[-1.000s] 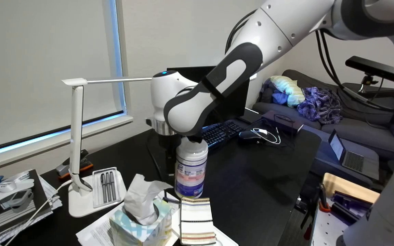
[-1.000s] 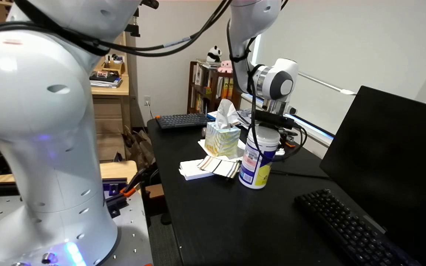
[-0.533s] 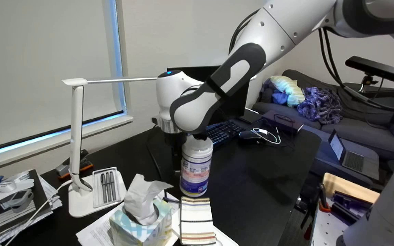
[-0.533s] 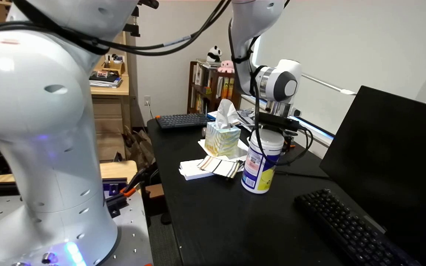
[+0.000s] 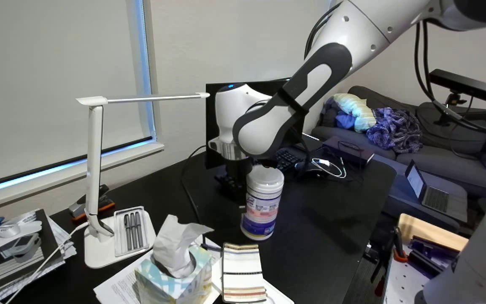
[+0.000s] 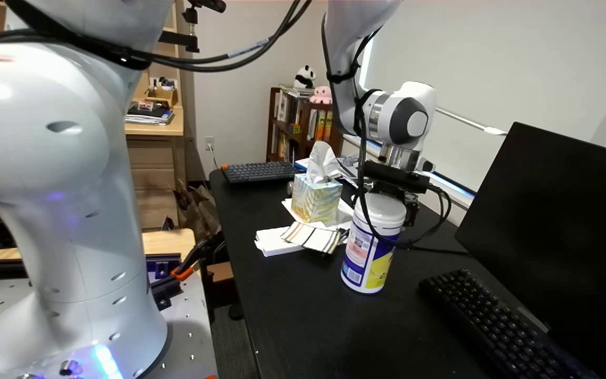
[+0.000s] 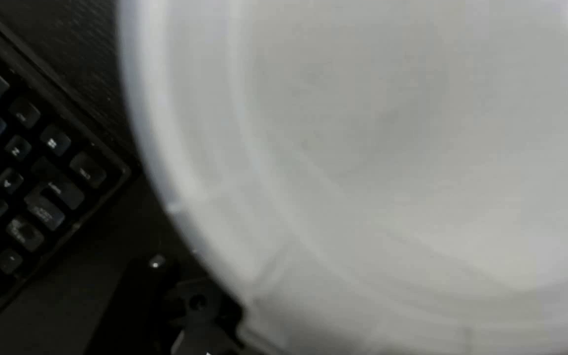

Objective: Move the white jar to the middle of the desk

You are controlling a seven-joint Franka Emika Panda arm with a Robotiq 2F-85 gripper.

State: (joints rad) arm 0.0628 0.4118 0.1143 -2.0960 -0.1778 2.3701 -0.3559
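Observation:
The white jar (image 5: 262,211) is a tall tub with a white lid and a blue, pink and yellow label. It also stands out in an exterior view (image 6: 369,255), over the black desk (image 6: 303,326), leaning slightly. My gripper (image 5: 246,190) is at its upper part, with one black finger along its side; the far finger is hidden behind the jar. The gripper is open around the jar. In the wrist view the white lid (image 7: 363,148) fills most of the picture, with black gripper parts (image 7: 195,305) at the lower left. I cannot tell whether the jar's base touches the desk.
A tissue box (image 5: 175,274) and a striped cloth (image 5: 243,272) lie in front of the jar. A lamp (image 5: 95,169) stands on the left. A keyboard (image 6: 492,321) and a monitor (image 6: 555,252) are on the window side. Another keyboard (image 6: 261,172) is at the far end.
The gripper and the jar have moved together along the desk, away from the tissue box and striped cloth, rightward in an exterior view. The other objects have not moved.

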